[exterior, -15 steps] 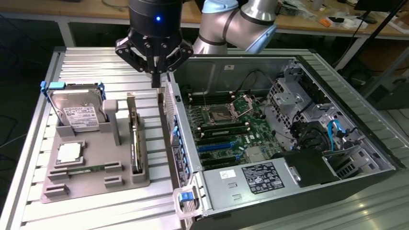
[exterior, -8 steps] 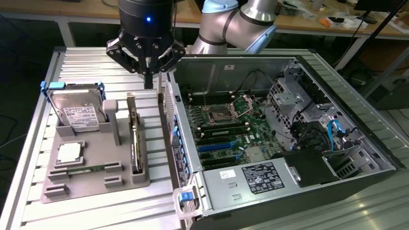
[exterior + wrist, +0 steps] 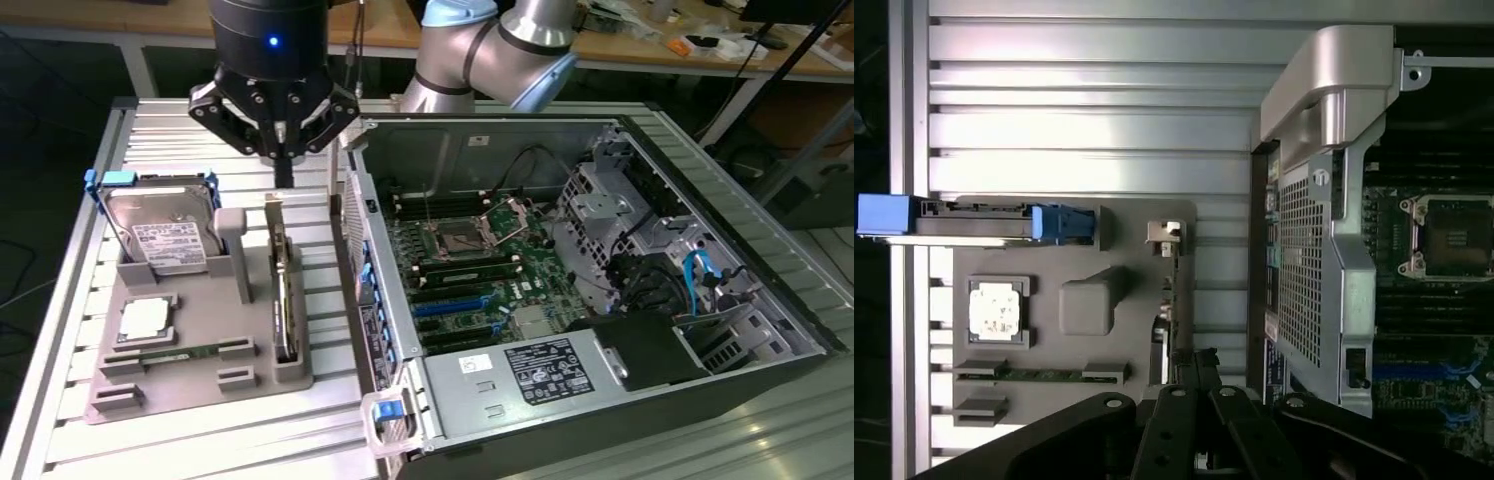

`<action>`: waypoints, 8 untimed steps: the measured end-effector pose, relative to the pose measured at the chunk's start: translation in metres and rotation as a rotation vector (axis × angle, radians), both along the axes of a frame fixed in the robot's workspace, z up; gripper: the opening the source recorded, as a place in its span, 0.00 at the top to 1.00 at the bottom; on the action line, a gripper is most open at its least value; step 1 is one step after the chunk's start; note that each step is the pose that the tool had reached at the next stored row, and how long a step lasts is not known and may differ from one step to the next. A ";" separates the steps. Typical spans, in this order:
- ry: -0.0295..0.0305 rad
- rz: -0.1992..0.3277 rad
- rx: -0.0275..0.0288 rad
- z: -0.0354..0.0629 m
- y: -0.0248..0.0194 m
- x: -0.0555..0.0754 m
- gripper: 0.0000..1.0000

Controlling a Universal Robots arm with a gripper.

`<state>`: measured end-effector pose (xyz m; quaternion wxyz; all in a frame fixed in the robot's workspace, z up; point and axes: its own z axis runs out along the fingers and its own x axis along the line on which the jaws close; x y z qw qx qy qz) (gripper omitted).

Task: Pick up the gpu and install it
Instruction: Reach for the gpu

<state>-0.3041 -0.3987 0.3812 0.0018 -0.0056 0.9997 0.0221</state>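
The gpu [image 3: 282,295] stands on its long edge in a slot of the grey holder tray [image 3: 200,385], a thin dark card with a silvery bracket at its far end. In the wrist view the gpu [image 3: 1166,300] shows edge-on as a narrow strip. My gripper [image 3: 284,180] hangs well above the card, its black fingers pressed together and shut with nothing between them. The wrist view has the gripper [image 3: 1200,362] over the card's line.
An open computer case [image 3: 747,300] lies at the exterior view's right, with the motherboard [image 3: 481,270] exposed. On the tray are a silver hard drive [image 3: 163,240] with blue clips, a CPU [image 3: 144,318] and a green memory stick [image 3: 174,355]. The slatted metal table [image 3: 200,440] runs around the tray.
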 end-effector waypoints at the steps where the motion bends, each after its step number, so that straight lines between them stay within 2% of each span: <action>1: 0.0006 0.001 0.0000 -0.0002 0.0000 -0.002 0.89; 5: 0.0016 0.004 0.0003 -0.0007 -0.0003 -0.012 0.89; 8: 0.0019 0.004 0.0002 -0.0007 -0.0026 -0.014 0.89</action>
